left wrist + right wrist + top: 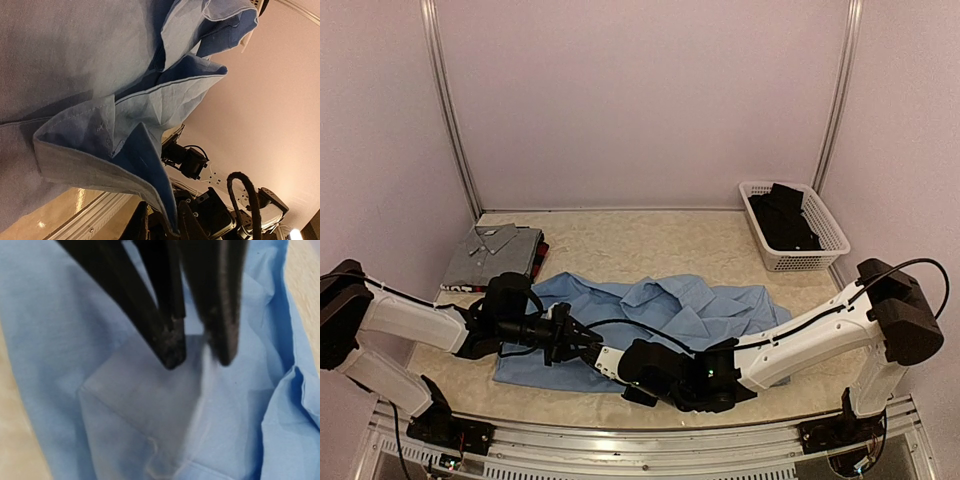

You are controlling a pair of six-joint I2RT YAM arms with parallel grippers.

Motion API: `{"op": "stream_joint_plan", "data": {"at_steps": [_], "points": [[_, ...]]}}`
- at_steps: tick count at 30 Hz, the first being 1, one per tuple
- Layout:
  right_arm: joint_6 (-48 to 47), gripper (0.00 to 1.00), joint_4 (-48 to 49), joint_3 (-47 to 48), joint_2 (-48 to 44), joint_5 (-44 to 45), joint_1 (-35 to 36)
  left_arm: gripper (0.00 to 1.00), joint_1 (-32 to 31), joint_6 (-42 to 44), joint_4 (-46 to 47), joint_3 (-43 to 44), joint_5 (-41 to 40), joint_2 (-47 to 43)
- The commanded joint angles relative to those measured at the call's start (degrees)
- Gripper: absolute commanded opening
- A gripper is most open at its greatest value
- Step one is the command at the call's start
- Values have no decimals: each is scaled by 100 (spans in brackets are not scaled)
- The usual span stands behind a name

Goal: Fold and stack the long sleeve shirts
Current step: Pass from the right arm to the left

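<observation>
The light blue shirt (700, 305) lies crumpled across the middle of the table. My left gripper (578, 340) reaches in from the left over the shirt's near left part. In the left wrist view its jaws (165, 227) are closing on a hanging edge of the light blue shirt (75, 60). My right gripper (598, 352) crosses from the right and meets it there. In the right wrist view it (197, 356) pinches a raised ridge of the shirt (75, 340). The grey shirt (490, 250) lies folded at the back left on the red-and-black plaid shirt (540, 258).
A white mesh basket (800, 262) with dark clothes stands at the back right. Pale walls and metal posts enclose the table. The right arm's forearm lies low along the near edge, over the shirt's near right part.
</observation>
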Motion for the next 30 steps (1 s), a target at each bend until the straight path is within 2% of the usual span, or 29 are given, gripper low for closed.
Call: {"op": "stream_joint_plan", "data": {"at_steps": [1, 9, 13, 15, 17, 19, 22, 26, 30], "points": [[-6, 0, -40, 156, 76, 110, 75, 16, 54, 144, -89, 173, 102, -42], [124, 0, -66, 151, 62, 113, 78, 0, 54, 161, -96, 257, 100, -78], [245, 0, -75, 132, 44, 133, 78, 0, 45, 307, -246, 390, 56, -146], [320, 7, -75, 120, 30, 158, 71, 0, 45, 362, -315, 435, 14, -193], [383, 18, -141, 110, -12, 186, 65, 0, 45, 504, -437, 521, -47, -250], [594, 34, -224, 79, -69, 200, 48, 0, 45, 748, -652, 669, -136, -295], [840, 51, -356, 48, -252, 151, -25, 0, 45, 1281, -1119, 1023, -283, -347], [1173, 65, -579, -77, -649, 24, -142, 0, 54, 2065, -1824, 1622, -535, -436], [1492, 73, -839, -296, -1240, -121, -207, 0, 45, 2723, -2380, 2192, -674, -506]]}}
